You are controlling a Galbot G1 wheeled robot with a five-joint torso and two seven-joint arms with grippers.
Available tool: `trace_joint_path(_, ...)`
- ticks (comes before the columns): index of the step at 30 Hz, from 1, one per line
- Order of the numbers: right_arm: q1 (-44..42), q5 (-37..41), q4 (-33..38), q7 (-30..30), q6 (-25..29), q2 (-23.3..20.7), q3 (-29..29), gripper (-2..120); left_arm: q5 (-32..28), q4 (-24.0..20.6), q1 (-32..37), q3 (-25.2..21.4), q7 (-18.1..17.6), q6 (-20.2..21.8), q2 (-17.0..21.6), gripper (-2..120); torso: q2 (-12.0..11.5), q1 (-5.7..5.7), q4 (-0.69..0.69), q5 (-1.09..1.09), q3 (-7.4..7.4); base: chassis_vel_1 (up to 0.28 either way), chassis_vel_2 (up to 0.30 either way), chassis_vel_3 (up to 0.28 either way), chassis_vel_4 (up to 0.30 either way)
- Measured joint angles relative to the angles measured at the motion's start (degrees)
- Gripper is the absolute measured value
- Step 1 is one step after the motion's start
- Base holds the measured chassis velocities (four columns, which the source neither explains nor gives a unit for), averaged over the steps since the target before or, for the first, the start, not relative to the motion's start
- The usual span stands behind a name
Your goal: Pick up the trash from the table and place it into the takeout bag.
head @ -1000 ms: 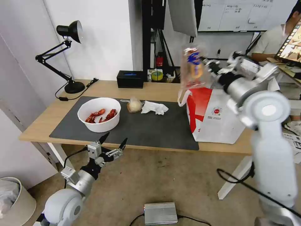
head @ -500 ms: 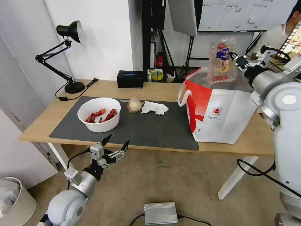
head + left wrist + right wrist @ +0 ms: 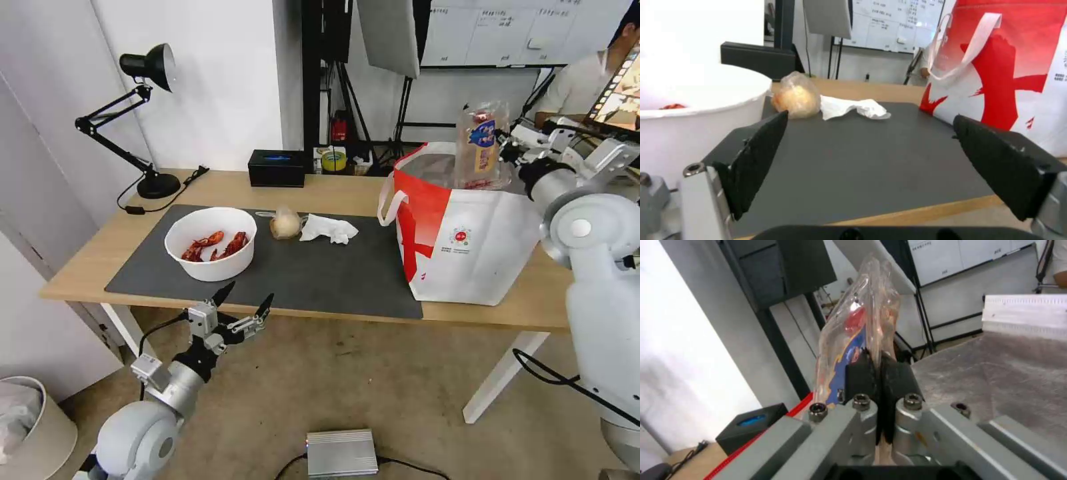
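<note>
Head view: the right gripper holds the clear plastic package upright by one edge over the open mouth of the takeout bag — a position that suits a straight drop — while the bowl of crayfish, the small clear bag and the crumpled tissue lie on the dark mat of the table. Left wrist view: the left gripper waits idle above the table's near edge, jaws spread wide and empty. Right wrist view: the black pads pinch the package's thin edge, with the bag's foil lining in view to the right — the load is lined up with the opening.
</note>
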Motion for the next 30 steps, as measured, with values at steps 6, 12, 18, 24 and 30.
trace_joint_path(6, -1.54, 0.09, 0.51, 0.01, 0.19, 0.38, -0.01, 0, 0.04, -0.11, 0.25, -0.23, -0.11, -0.12, -0.23, 100, 0.0, 0.0, 0.0, 0.0, 0.0, 0.0, 0.0, 0.0, 0.0)
trace_joint_path(12, -2.5, 0.22, 1.07, 0.01, 0.2, 1.25, -0.14, 0, 0.11, -0.5, 0.44, -0.55, -0.18, -0.15, -0.44, 100, 0.0, 0.0, 0.0, 0.0, 0.0, 0.0, 0.0, 0.0, 0.0)
trace_joint_path(18, -2.91, 0.3, 1.29, 0.04, 0.19, 1.64, -0.22, 0, 0.13, -0.6, 0.64, -0.79, -0.23, -0.16, -0.53, 100, 0.0, 0.0, 0.0, 0.0, 0.0, 0.0, 0.0, 0.0, 0.0)
trace_joint_path(24, -3.0, 0.45, 1.74, 0.06, 0.19, 1.6, -0.3, 11, 0.26, -1.05, 1.23, -1.29, -0.27, -0.19, -0.93, 100, 0.0, 0.0, 0.0, 0.0, 0.0, 0.0, 0.0, 0.0, 0.0)
trace_joint_path(30, -2.33, 0.7, 1.86, 0.06, 0.12, 1.32, -0.69, 26, 0.39, -1.56, 2.07, -2.14, -0.28, -0.19, -1.39, 100, 0.0, 0.0, 0.0, 0.0, 0.0, 0.0, 0.0, 0.0, 0.0)
